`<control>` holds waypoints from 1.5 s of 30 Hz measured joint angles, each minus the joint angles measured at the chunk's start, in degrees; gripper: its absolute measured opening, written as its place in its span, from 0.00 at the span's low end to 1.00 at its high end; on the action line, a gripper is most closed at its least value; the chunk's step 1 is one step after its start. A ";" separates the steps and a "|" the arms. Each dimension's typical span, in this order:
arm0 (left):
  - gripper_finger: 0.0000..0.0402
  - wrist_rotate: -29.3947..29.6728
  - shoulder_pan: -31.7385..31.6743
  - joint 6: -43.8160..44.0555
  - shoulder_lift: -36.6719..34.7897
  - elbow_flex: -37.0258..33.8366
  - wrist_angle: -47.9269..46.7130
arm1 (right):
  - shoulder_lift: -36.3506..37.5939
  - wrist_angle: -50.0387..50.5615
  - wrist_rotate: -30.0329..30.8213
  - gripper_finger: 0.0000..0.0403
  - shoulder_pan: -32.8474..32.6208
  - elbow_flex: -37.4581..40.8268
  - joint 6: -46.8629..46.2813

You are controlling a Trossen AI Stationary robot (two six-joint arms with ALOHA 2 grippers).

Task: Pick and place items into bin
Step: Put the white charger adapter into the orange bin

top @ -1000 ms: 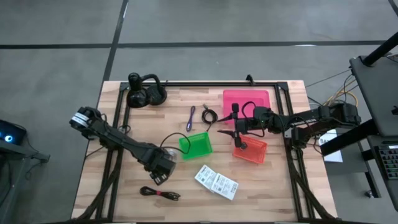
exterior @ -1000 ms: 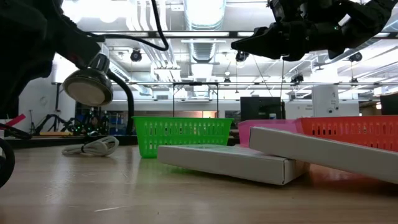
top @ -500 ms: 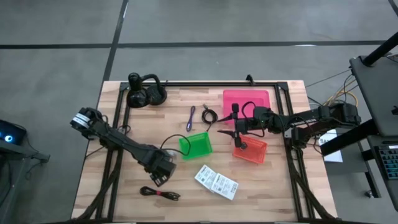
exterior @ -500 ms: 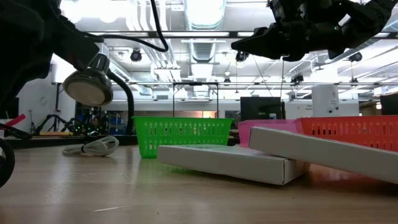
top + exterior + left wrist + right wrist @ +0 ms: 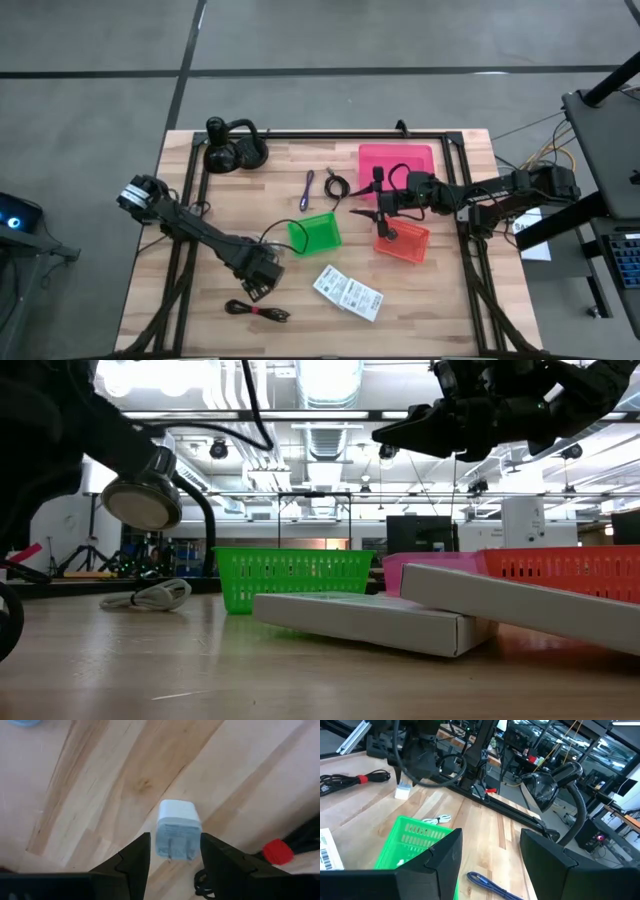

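Note:
My left gripper (image 5: 262,278) is low over the near left part of the table, open. In the left wrist view its fingers stand on either side of a small white plug adapter (image 5: 179,830) that rests on the wood with its two prongs toward the camera. I cannot tell whether they touch it. A black-red cable (image 5: 257,311) lies just nearer, and white flat packets (image 5: 347,291) lie to its right. A purple cable (image 5: 307,188) and a black cable (image 5: 335,185) lie farther back. My right gripper (image 5: 378,213) hangs open and raised between the green bin (image 5: 315,233) and the orange bin (image 5: 402,241).
A pink bin (image 5: 397,160) stands at the far right. A black lamp (image 5: 232,148) stands at the far left corner. A white cable (image 5: 272,246) lies beside the green bin. A black frame runs round the table. Bare wood lies at the near right.
My left arm has shifted slightly toward the table's near edge, with its gripper still low over the white adapter. The right arm has kept still.

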State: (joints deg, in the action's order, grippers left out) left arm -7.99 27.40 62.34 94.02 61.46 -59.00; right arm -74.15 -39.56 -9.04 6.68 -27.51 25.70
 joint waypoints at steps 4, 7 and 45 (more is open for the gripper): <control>0.39 -0.75 0.04 -1.58 1.64 0.06 0.47 | 0.00 0.07 -0.01 0.46 0.00 0.00 -0.03; 0.39 -0.53 0.04 -1.74 3.12 -0.16 0.38 | 0.00 0.15 0.00 0.46 0.00 0.00 -0.01; 0.39 -5.39 0.48 -4.35 2.48 -2.61 -0.08 | 0.00 0.34 0.00 0.46 -0.01 0.00 0.01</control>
State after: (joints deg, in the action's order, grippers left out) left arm -13.38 27.88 57.99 96.51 58.85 -59.08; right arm -74.15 -39.22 -9.04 6.66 -27.51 25.71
